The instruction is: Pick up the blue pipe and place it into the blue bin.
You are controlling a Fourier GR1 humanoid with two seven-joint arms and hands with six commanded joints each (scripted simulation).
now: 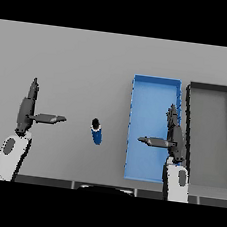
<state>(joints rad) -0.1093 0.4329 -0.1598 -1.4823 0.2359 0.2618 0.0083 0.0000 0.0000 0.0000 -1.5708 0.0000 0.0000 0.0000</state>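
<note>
**Blue pipe waited untouched between two open hands**

Grey table (92,57) filled the view, flat and plain from the near edge to the far one. At the left, the left hand (26,112) hovered over the table with its fingers straight and pointing to the far side, thumb stuck out to the right; it held nothing. Right of that thumb, apart from it, the blue pipe (96,131) lay on the table near the middle, a short blue piece with a dark end towards the far side. It touched neither hand. Further right sat the blue bin (154,85), a long tray running near to far, with nothing visible inside. The right hand (175,138) hung above the bin's right wall, fingers straight, thumb pointing left, also holding nothing. At the far right a dark grey bin (212,88) stood just beside the blue one.

Judging from this, the pickup had not begun. The pipe looked small and round, so a grasp closing off-centre could roll it away or knock it aside. The right hand, reaching left across the bin, might clip the bin's left wall. And with the two bins side by side, a release too far right could drop the pipe into the dark one.
</note>
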